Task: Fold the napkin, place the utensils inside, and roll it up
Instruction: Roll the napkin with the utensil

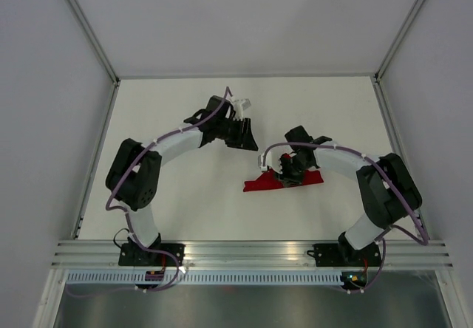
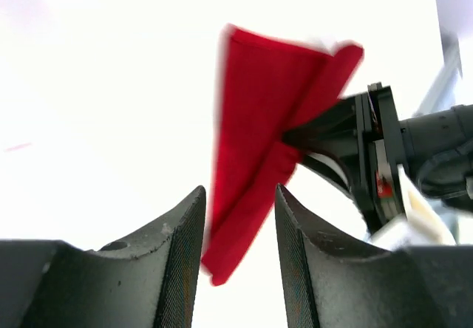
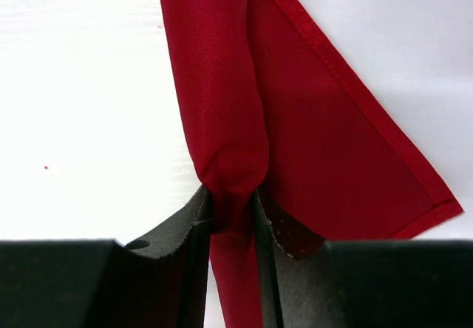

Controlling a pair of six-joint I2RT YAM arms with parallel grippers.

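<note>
The white counter (image 1: 185, 195) carried the red napkin (image 1: 259, 185), which lay right of centre as a narrow folded strip, one edge rolled into a tube and a flat flap spreading beside it. The right gripper (image 3: 231, 199) pinched the rolled part between its 2 fingers. The left gripper (image 2: 239, 191) stood spread, holding nothing, apart from the napkin on its right side.

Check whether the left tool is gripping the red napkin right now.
No, in the top view the left tool hangs open over bare table, apart from the napkin, which the right tool pinches.
</note>
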